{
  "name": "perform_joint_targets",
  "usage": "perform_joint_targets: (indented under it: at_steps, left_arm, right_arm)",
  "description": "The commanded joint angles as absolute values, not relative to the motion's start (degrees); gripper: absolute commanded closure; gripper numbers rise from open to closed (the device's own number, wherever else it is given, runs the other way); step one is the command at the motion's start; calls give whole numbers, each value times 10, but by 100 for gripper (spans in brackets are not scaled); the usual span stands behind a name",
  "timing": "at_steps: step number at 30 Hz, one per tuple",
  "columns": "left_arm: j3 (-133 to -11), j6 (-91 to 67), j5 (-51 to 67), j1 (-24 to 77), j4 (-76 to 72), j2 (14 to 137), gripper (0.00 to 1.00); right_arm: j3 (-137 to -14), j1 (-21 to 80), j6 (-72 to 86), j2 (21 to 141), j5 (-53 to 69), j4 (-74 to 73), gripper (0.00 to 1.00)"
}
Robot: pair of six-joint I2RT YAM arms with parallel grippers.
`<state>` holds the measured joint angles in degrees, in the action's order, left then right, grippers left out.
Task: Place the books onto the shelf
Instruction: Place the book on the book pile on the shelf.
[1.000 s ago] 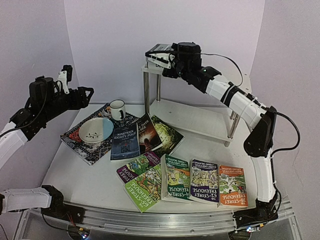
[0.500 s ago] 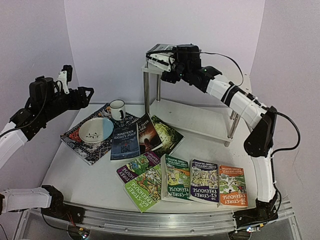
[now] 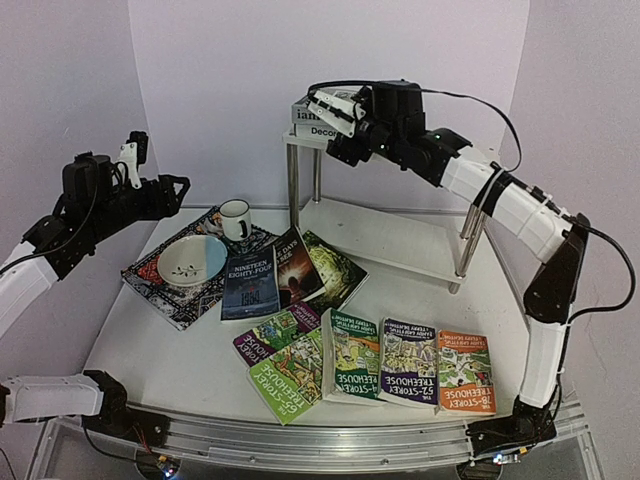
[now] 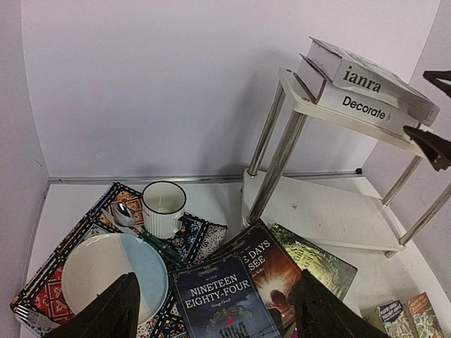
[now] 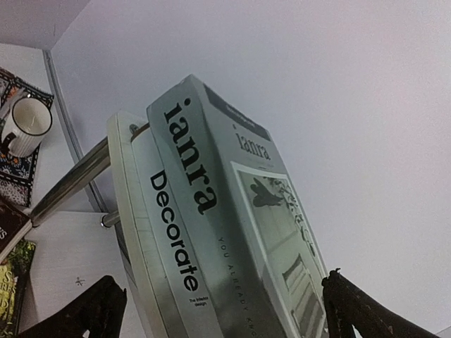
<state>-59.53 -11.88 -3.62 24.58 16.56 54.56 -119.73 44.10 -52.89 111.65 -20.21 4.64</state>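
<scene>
The shelf (image 3: pixel 400 242) stands at the back, two white boards on chrome legs. Its top board (image 5: pixel 123 183) carries a grey-white book marked "ianra" (image 5: pixel 232 197), lying flat on a white "Decorate" book (image 5: pixel 173 232). My right gripper (image 3: pixel 345 125) is open at that stack's right end, its fingertips (image 4: pixel 430 141) apart from both books. Several more books lie on the table: Nineteen Eighty-Four (image 3: pixel 250 285), two dark novels (image 3: pixel 298 265), and Treehouse covers (image 3: pixel 355 355) near the front. At the left my left gripper (image 3: pixel 178 195) hovers open and empty above Nineteen Eighty-Four (image 4: pixel 218 296).
A patterned placemat (image 3: pixel 170 295) at the left holds a pale bowl (image 3: pixel 192 260), a white mug (image 3: pixel 235 218) and a spoon (image 4: pixel 134 225). A metal rail (image 3: pixel 320 440) runs along the table's near edge. Walls close in behind and on both sides.
My right gripper has drawn back to the right, off the grey-white book, with its jaws spreading wider. The book stays on the top board. The left arm has not moved.
</scene>
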Motion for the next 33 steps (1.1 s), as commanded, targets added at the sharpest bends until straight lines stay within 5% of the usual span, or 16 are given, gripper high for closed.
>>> perform_joint_targets:
  at_steps: [1, 3, 10, 14, 33]
  left_arm:
    - [-600, -114, -34, 245, 154, 551, 23]
    - [-600, -114, -34, 245, 153, 555, 23]
    - [-599, -118, -25, 245, 148, 563, 23]
    - [-598, -120, -21, 245, 146, 561, 23]
    - [-582, -109, -36, 245, 144, 543, 23]
  right_arm:
    - [-1155, 453, -445, 1037, -182, 95, 6]
    - [-1122, 453, -395, 1015, -151, 96, 16]
    - [-1083, 453, -255, 1016, -102, 119, 78]
    - [-1096, 453, -197, 1045, -99, 135, 98]
    - [-1222, 452, -117, 1175, -154, 178, 100]
